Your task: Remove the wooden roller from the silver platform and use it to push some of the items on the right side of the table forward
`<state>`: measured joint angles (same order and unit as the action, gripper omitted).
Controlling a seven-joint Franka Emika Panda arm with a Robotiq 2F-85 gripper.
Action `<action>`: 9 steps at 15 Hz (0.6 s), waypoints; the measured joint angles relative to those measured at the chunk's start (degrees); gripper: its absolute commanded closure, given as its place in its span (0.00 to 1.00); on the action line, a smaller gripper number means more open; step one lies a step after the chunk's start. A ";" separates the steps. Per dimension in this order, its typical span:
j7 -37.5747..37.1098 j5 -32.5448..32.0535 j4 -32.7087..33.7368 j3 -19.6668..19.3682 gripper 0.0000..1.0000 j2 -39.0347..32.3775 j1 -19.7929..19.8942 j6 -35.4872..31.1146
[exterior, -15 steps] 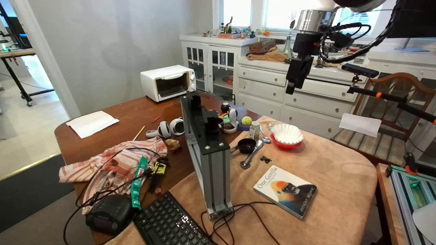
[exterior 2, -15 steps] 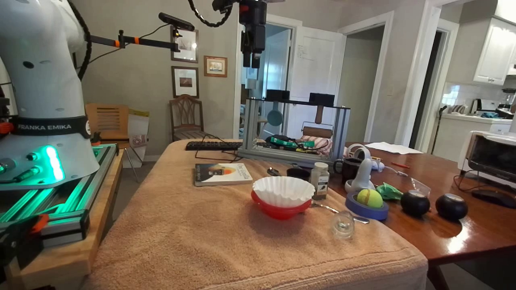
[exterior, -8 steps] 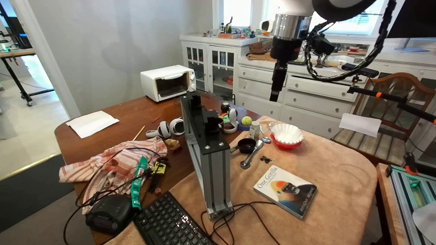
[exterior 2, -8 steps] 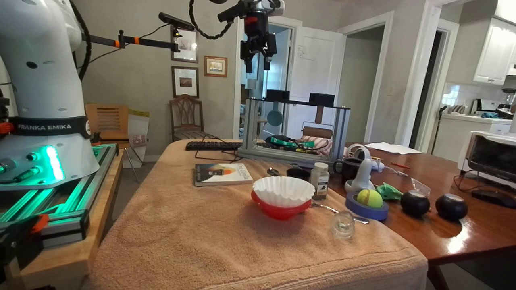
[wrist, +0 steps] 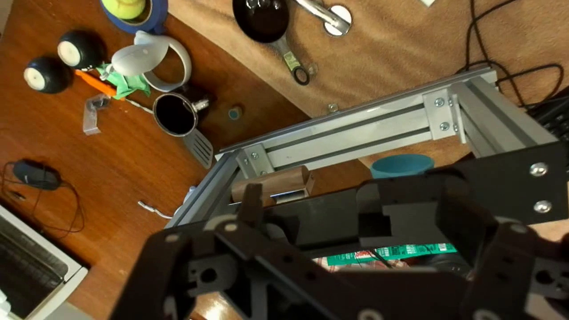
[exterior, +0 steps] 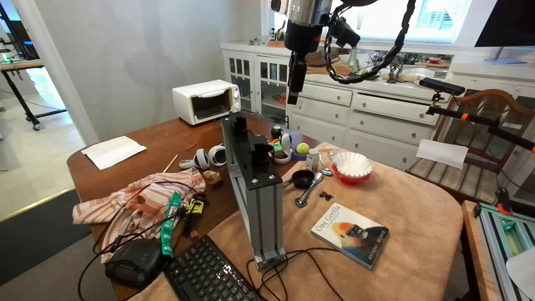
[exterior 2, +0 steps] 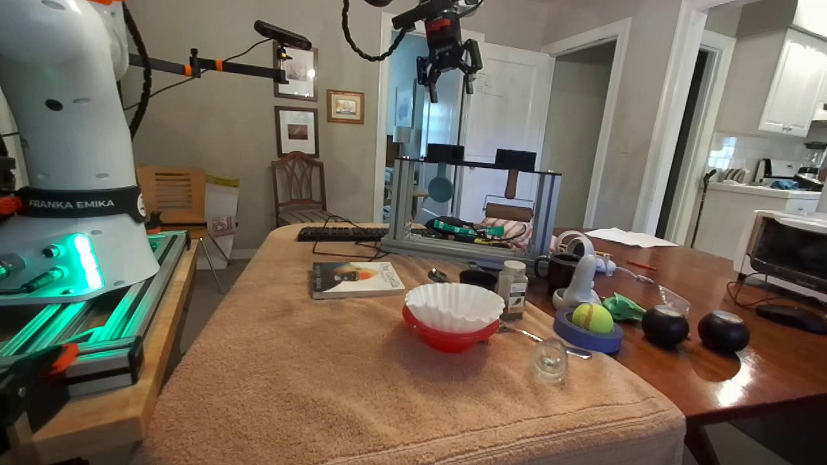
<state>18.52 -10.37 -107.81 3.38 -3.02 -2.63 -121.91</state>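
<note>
Gripper (exterior 2: 451,94): fingers parted, pointing down with a slight tilt, high above the frame (exterior: 267,217).
Arm (exterior 2: 71,142): stands beside the table (exterior 2: 775,374), its wrist hanging high over it.
Frame: upright across the border of the towel (exterior 2: 291,381); free air separates its black top from the fingertips.
Roller (exterior 2: 509,212): wooden, hanging by its handle under that top, a teal tool (exterior 2: 441,189) hanging apart from it.
Towel: spreads past the red bowl (exterior 2: 452,339) and drapes over the table's edge.

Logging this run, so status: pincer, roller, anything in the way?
Pincer open, empty, above platform. Roller hanging from it, not yet removed. Teal tool alongside, possible snag.
</note>
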 measured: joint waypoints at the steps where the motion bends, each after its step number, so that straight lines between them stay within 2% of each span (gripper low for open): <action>1: 0.15 -0.02 1.45 0.01 0.00 -1.05 0.00 0.42; 9: 0.98 -0.02 2.96 -0.14 0.00 -2.27 0.13 0.55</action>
<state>19.50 -10.39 -104.86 3.25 -5.29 -2.51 -121.36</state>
